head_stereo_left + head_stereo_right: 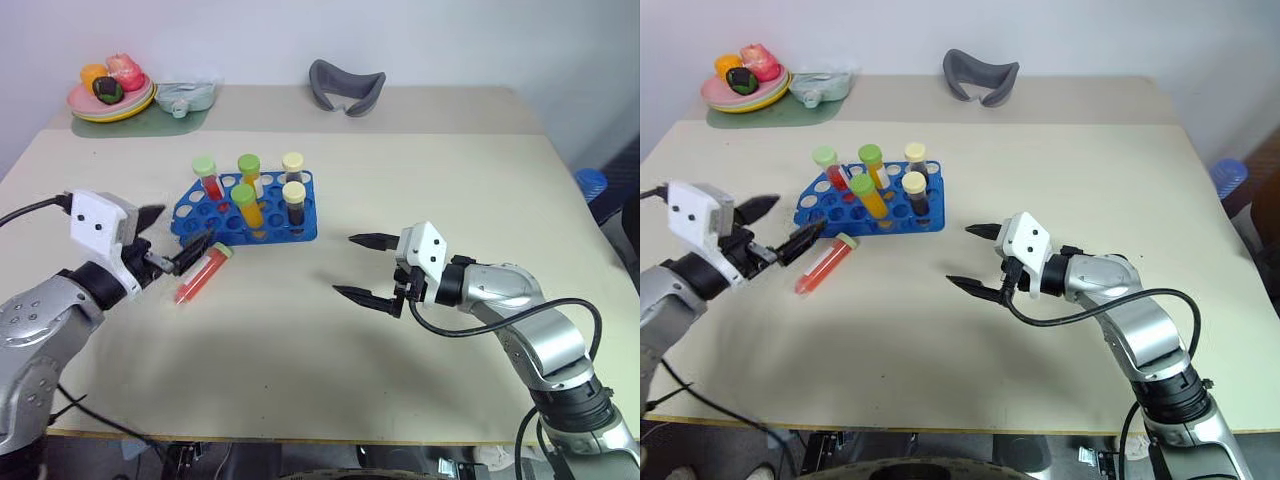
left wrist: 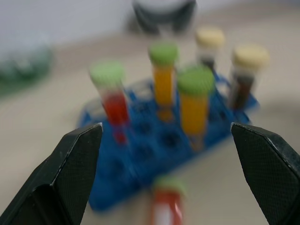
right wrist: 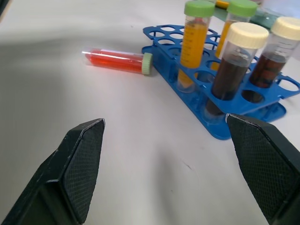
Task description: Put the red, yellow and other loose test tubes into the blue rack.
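Five capped tubes stand in the blue rack (image 1: pixel 245 210); one red tube (image 1: pixel 203 272) lies loose on the bench (image 1: pixel 420 170) beside it, my left pincer (image 1: pixel 172 240) and right pincer (image 1: pixel 365 267) both released, empty.

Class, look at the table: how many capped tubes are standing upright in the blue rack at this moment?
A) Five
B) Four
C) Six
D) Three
A: five capped tubes stand in the blue rack: one red tube, two orange-yellow tubes and two dark brown tubes, while one more red tube lies on the table beside the rack.
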Motion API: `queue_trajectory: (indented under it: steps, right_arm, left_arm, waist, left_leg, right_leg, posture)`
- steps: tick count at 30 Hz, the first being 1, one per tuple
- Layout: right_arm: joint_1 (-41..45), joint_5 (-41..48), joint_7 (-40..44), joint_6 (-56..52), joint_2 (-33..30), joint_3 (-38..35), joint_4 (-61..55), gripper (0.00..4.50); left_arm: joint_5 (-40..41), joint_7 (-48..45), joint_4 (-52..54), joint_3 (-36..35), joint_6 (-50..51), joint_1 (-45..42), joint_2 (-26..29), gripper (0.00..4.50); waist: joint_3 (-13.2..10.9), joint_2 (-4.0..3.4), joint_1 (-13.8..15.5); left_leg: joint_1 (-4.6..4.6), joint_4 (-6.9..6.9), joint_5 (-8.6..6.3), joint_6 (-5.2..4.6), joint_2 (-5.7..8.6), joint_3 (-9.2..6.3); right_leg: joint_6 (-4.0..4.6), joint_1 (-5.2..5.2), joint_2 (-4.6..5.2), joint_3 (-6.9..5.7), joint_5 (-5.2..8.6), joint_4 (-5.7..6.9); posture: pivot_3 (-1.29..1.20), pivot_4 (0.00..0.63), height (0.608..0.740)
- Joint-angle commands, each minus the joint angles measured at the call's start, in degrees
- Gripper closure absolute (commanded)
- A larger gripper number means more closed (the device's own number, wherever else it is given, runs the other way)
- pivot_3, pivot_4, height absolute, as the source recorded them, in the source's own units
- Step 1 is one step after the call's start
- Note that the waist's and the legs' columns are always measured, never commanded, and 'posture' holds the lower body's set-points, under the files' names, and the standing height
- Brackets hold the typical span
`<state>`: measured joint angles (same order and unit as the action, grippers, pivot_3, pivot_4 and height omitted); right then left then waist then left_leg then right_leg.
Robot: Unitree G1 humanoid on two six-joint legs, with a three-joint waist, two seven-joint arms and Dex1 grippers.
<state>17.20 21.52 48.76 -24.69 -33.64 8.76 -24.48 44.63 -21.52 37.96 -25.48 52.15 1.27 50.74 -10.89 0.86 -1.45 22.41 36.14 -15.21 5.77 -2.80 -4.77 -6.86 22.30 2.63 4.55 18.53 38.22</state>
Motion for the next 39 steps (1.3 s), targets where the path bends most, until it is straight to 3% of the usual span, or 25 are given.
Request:
queue_trajectory:
  steps: [1,5,7,16,25,36,39]
  right_arm:
    - [1.5,0.2,0.9,1.6,0.7,0.2,-0.1,0.25]
    - [2.4,-0.1,1.2,1.7,1.1,0.7,0.4,0.25]
    - [2.6,-0.2,1.3,1.7,1.3,0.8,0.5,0.25]
    - [1.7,-0.4,-0.1,1.2,1.6,1.1,-1.1,0.25]
    - [-0.1,-0.4,-2.3,0.7,1.7,0.9,-3.1,0.25]
    - [-0.3,-0.4,-3.2,0.8,1.8,1.4,-3.5,0.25]
    - [-0.2,-0.3,-3.1,0.9,1.8,1.4,-3.4,0.25]
  left_arm:
    - [1.9,3.2,0.8,3.0,12.4,-4.9,4.9,0.04]
    - [4.2,7.2,-7.2,9.8,33.5,-20.4,5.0,0.04]
    - [2.7,7.2,-11.3,14.5,39.0,-26.3,6.1,0.04]
    - [2.0,2.8,-30.1,35.4,40.4,-45.6,6.4,0.04]
    - [-4.6,-0.8,-40.7,47.8,40.4,-54.4,3.5,0.04]
    - [-9.2,-4.9,-44.6,51.7,40.4,-55.3,1.5,0.04]
    - [-9.6,-5.5,-44.1,51.7,40.4,-54.8,1.4,0.79]
  waist:
    - [0.0,0.00,0.1]
    - [0.0,0.04,0.3]
    - [0.0,0.04,-0.1]
    - [0.0,0.04,-1.1]
    - [0.0,0.04,-1.1]
    - [0.0,-0.02,-1.1]
    - [0.0,-0.02,-1.1]
  left_leg:
    - [0.00,-0.01,0.00,0.00,0.00,0.00]
    - [0.01,0.02,0.00,0.00,0.01,-0.03]
    - [0.04,0.00,0.00,0.00,0.01,-0.03]
    - [0.07,0.00,0.01,0.01,0.01,-0.03]
    - [0.09,0.01,0.01,0.02,0.02,-0.02]
    - [0.06,0.03,0.01,0.02,0.02,-0.02]
    - [0.04,0.05,0.01,0.02,0.02,-0.02]
  right_leg:
    - [0.00,0.00,0.00,-0.01,0.00,-0.01]
    - [0.00,-0.02,-0.02,-0.05,0.00,0.00]
    - [0.00,0.01,-0.02,-0.05,0.00,-0.02]
    - [0.00,0.10,-0.03,-0.04,0.00,0.06]
    - [0.00,0.12,-0.03,-0.03,0.01,0.07]
    - [0.00,0.12,-0.03,-0.02,0.01,0.13]
    - [0.00,0.10,-0.03,-0.02,0.01,0.17]
  posture:
    - [0.00,0.150,0.740]
    - [0.00,0.150,0.740]
    - [0.00,0.150,0.740]
    - [0.00,0.150,0.740]
    - [0.00,0.150,0.740]
    - [0.00,0.150,0.740]
    - [0.00,0.150,0.740]
